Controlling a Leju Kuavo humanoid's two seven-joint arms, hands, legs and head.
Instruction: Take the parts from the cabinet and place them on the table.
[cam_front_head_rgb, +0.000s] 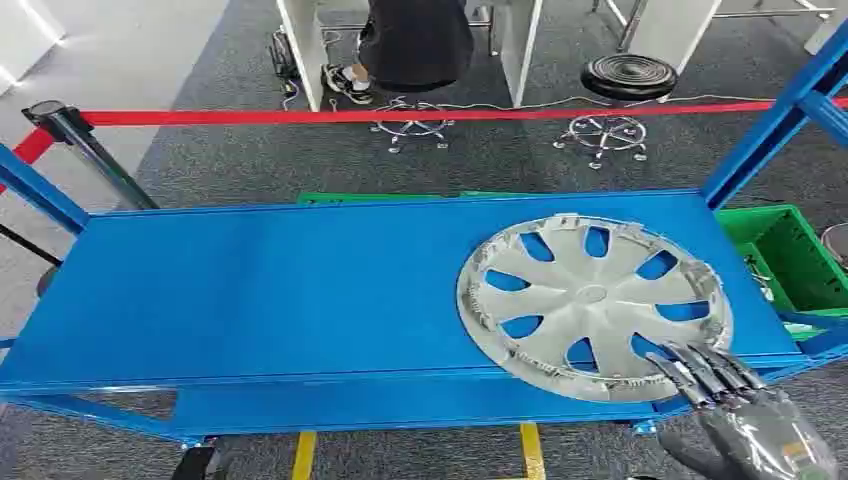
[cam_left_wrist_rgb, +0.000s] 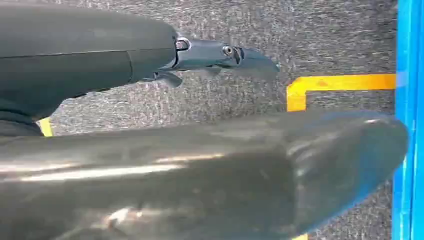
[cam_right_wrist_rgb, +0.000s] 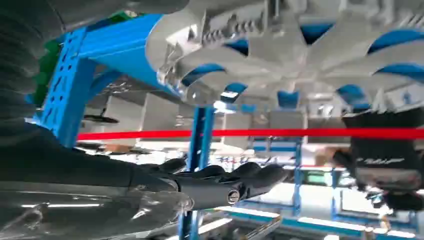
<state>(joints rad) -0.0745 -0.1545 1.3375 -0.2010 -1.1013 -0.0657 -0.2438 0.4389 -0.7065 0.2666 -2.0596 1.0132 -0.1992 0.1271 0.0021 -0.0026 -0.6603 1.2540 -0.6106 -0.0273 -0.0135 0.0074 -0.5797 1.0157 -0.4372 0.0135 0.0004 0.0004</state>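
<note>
A silver wheel cover (cam_front_head_rgb: 592, 303) lies flat on the right part of the blue cabinet shelf (cam_front_head_rgb: 280, 290), its near rim jutting over the shelf's front edge. My right hand (cam_front_head_rgb: 745, 412) is just in front of and right of that rim, its dark fingers (cam_front_head_rgb: 700, 368) stretched out toward the cover and holding nothing. In the right wrist view the fingers (cam_right_wrist_rgb: 225, 181) are straight and apart from the wheel cover (cam_right_wrist_rgb: 300, 45). My left hand (cam_left_wrist_rgb: 200, 165) hangs over grey carpet beside the blue frame (cam_left_wrist_rgb: 407, 120), with one finger (cam_left_wrist_rgb: 225, 55) extended and nothing held.
A green crate (cam_front_head_rgb: 790, 255) sits right of the shelf, behind a slanted blue upright (cam_front_head_rgb: 775, 115). A red barrier tape (cam_front_head_rgb: 400, 115) runs across behind the cabinet, with stools and a seated person (cam_front_head_rgb: 415, 40) beyond. Yellow floor tape (cam_left_wrist_rgb: 325, 85) marks the carpet below.
</note>
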